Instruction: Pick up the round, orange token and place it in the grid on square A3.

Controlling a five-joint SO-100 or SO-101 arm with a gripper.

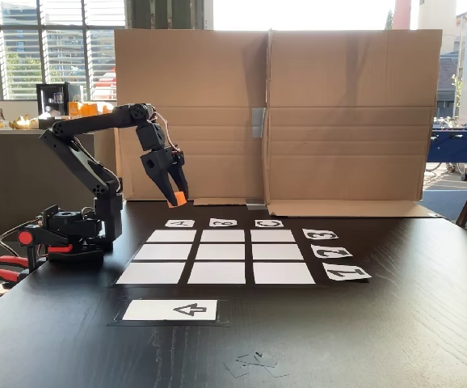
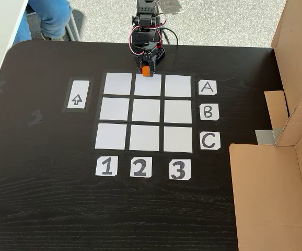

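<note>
Fixed view: gripper (image 1: pixel 177 196) raised, gripping token (image 1: pixel 180 198).

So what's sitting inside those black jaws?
An orange token, pinched at the gripper's tip, above the grid. Its upper part is hidden between the jaws.

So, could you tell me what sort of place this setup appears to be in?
Probably an office or lab common area, not a home. Large windows face other buildings, a coffee machine stands on a counter, and a table football game sits at the right. The black table has a cardboard screen as a makeshift backdrop.
</note>
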